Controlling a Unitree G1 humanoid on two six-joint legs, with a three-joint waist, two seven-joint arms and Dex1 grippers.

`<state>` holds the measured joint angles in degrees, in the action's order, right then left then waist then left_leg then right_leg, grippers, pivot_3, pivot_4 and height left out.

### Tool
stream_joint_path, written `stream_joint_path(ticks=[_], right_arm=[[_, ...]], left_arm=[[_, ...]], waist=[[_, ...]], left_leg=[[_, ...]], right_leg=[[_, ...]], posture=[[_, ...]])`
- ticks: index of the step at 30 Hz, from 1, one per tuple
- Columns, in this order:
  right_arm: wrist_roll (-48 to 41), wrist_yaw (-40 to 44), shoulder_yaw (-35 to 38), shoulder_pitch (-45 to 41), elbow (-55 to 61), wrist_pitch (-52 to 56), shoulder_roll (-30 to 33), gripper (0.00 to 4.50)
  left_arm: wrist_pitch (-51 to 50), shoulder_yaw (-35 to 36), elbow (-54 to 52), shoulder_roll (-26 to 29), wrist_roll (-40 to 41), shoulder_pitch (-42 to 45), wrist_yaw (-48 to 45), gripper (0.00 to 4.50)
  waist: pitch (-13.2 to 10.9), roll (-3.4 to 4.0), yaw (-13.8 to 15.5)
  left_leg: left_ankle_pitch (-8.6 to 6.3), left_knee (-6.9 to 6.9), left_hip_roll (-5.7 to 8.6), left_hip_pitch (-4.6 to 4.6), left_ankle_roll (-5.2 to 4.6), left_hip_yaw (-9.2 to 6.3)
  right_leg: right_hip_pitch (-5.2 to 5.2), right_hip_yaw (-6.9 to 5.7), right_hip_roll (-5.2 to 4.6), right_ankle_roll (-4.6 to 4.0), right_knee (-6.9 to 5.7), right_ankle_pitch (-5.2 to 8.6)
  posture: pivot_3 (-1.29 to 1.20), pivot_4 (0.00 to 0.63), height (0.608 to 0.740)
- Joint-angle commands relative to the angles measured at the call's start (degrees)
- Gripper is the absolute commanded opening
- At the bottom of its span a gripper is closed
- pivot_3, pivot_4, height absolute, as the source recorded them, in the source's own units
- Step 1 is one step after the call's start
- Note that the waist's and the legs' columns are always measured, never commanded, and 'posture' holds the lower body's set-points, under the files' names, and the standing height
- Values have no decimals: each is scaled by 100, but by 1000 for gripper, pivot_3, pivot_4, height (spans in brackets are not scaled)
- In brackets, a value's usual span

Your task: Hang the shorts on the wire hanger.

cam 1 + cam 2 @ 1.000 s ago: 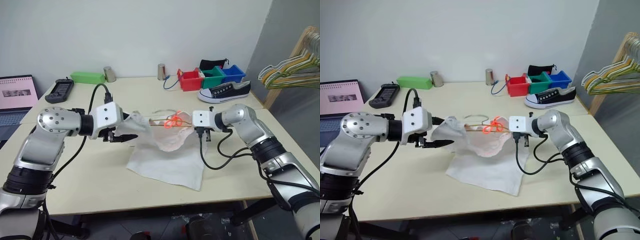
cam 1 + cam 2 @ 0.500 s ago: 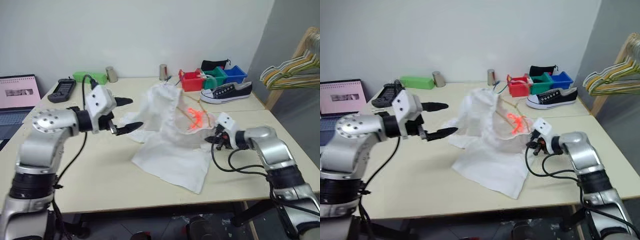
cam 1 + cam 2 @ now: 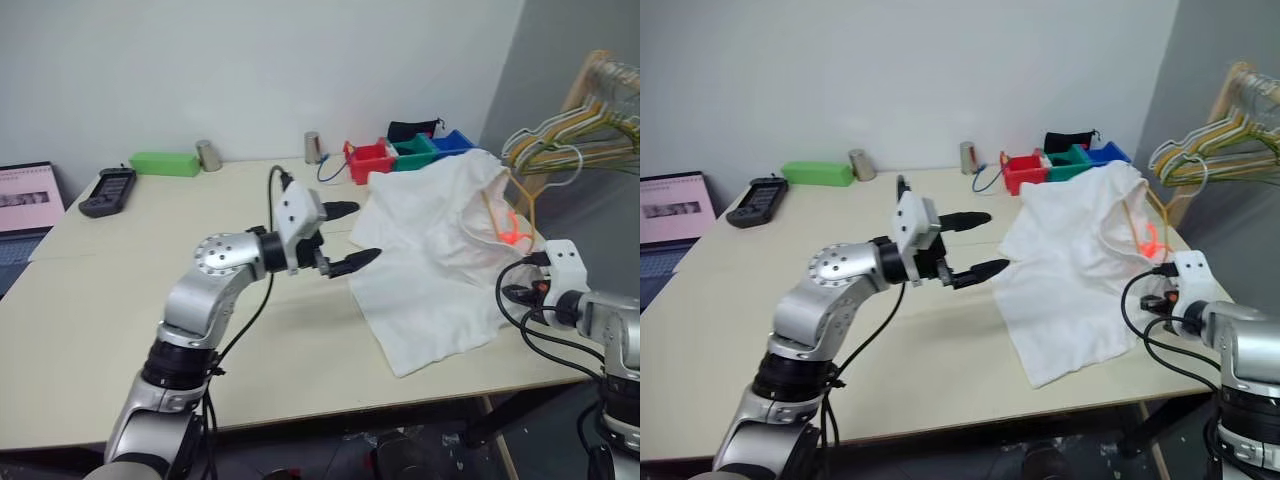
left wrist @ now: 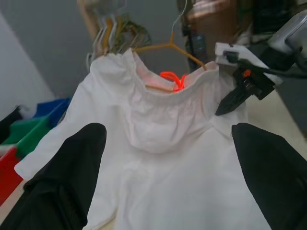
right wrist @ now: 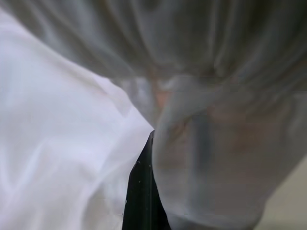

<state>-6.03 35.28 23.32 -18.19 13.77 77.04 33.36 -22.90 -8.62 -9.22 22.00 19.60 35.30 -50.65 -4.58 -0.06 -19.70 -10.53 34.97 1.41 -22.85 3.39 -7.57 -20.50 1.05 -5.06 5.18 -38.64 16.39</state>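
Claw left [image 3: 345,236] is spread and empty at frame centre; claw right [image 4: 229,101] is pinched on the shorts [image 3: 440,250], draped right of centre over the wire hanger [image 4: 165,48]. Thin, limp cloth is best gripped at the waistband.

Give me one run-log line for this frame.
left fingers: open, empty, beside shorts | right fingers: shut on white thin-fabric shorts | tan-gold wire hanger: inside waistband | shorts partly lifted off table
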Motion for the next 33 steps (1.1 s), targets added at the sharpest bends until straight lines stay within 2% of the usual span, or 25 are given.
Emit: stream_joint_path(ticks=[1, 5, 9, 12, 16, 21, 26, 33], right_arm=[[-110, -362, 637, 25, 468, 366, -11, 0], [35, -857, 1024, -5, 381, 500, -7, 0], [402, -1586, 1217, -150, 123, 104, 199, 0], [526, -1949, 1235, -312, 24, -58, 318, 0], [638, -2183, 915, -479, -26, -552, 563, 0], [632, -2437, 763, -763, -186, -778, 576, 0], [519, -2955, 1436, -1566, -572, -272, 135, 0], [352, -3156, 1726, -2029, -1028, 2, 9, 0]], left_arm=[[313, -107, 256, -281, -44, 369, -1, 4423], [583, -273, 608, -651, -116, 637, -57, 4423], [863, -370, 920, -1195, -175, 1072, 112, 4423], [1048, -398, 1158, -1425, -281, 1278, 132, 4423], [1362, -469, 1533, -1686, -429, 1528, 192, 4423], [1429, -441, 1627, -1808, -462, 1622, 185, 4423], [1396, -437, 1583, -1793, -476, 1613, 198, 4423], [1268, -498, 1387, -1788, -484, 1508, 251, 4423]], waist=[[5, 8, -142], [10, 10, -441], [10, 10, -626], [11, 11, -750], [21, 27, -937], [21, 26, -1118], [19, 23, -1164], [21, 26, -1149]], left_leg=[[0, -1, -1, 0, 0, -1], [-1, -3, -1, 0, -2, 0], [-5, -4, 2, 0, -7, 9], [-8, -6, 8, 3, -11, 18], [-16, -11, -1, 16, -25, 41], [-23, -12, -9, 20, -36, 65], [-23, -13, -9, 40, -37, 80], [-31, -13, -1, 48, -50, 88]], right_leg=[[0, -1, 0, 4, 0, 3], [4, -8, -1, 6, 0, 20], [9, -8, -9, 11, 7, 31], [17, -8, -19, 19, 13, 38], [39, -12, -20, 21, 38, 46], [57, -7, -23, 29, 69, 50], [82, -8, -30, 34, 72, 53], [99, -7, -44, 42, 81, 58]], posture=[[-491, 0, 740], [-514, 0, 740], [-535, 0, 740], [-540, 0, 740], [-542, 0, 740], [-532, 0, 740], [-520, 0, 740], [-513, 0, 740]])
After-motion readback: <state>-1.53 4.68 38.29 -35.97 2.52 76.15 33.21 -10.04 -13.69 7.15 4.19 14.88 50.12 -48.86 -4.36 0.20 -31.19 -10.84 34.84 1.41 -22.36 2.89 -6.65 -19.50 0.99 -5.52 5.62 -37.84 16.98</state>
